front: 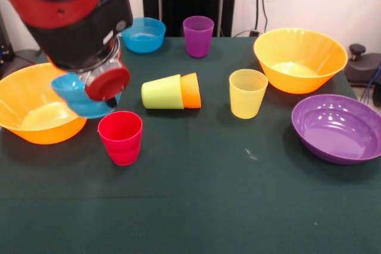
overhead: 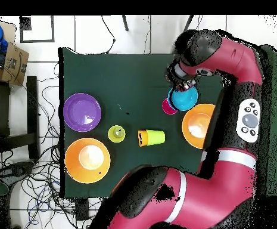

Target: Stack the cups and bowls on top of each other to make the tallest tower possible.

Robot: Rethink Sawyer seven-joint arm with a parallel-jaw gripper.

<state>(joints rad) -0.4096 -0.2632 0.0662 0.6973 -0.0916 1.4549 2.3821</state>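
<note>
Front view: tool [front: 102, 90] grips cyan bowl [front: 77, 96], tilted, above upright red cup [front: 121, 137].

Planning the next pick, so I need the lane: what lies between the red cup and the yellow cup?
In the front view, between the red cup and yellow cup lie the lime green cup and orange cup, nested on their sides.

You see a dark green tablecloth [front: 238, 206] covering the table, cables [overhead: 42, 113] tangled on the floor left of it, and a cardboard box [overhead: 12, 59] far left.
</note>
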